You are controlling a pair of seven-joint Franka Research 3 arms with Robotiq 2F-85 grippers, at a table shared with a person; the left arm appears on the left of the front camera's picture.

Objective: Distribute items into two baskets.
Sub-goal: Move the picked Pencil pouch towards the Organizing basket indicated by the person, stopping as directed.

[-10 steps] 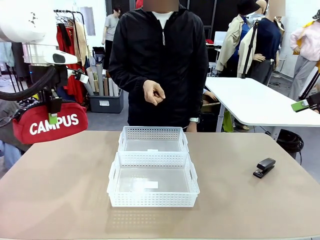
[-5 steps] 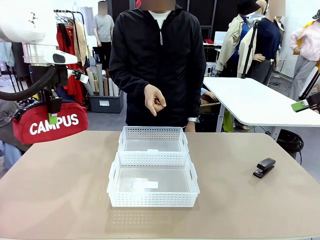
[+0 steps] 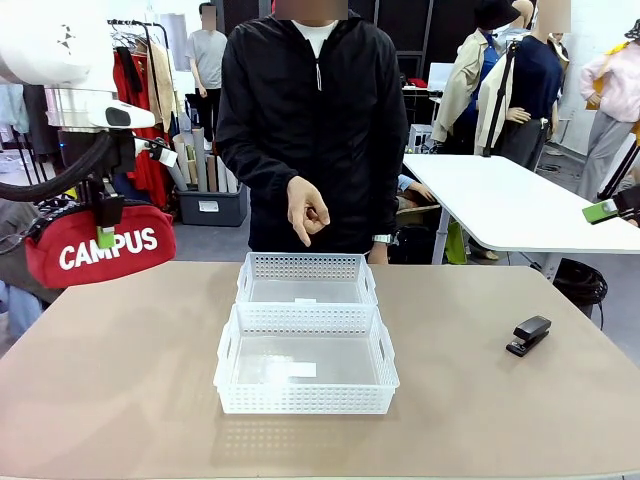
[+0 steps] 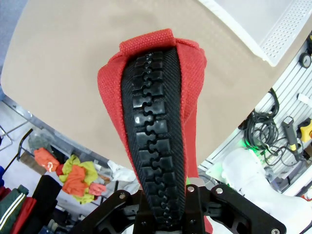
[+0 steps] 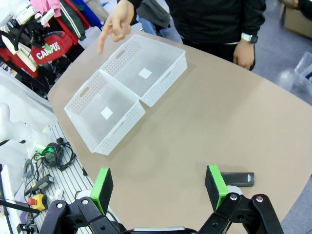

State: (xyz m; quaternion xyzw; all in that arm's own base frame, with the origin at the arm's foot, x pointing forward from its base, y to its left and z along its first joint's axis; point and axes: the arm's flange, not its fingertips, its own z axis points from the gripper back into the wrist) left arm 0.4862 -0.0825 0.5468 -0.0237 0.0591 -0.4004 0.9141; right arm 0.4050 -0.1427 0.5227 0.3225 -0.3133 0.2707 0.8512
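Hand (image 3: 307,212) lowered toward far basket (image 3: 305,279), left tool (image 3: 105,237) still clamping pouch (image 3: 100,252), right tool (image 5: 158,187) wide

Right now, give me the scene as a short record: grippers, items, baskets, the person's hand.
Left gripper: shut on the red fabric zip pouch with white CAMPUS lettering, held in the air at the left edge of the tan table
Right gripper: open, raised, holding nothing
Small black stapler: lying on the table, right of the baskets
White perforated plastic baskets: near basket touching far basket, no item inside
Person's hand: above far basket, finger pointing down
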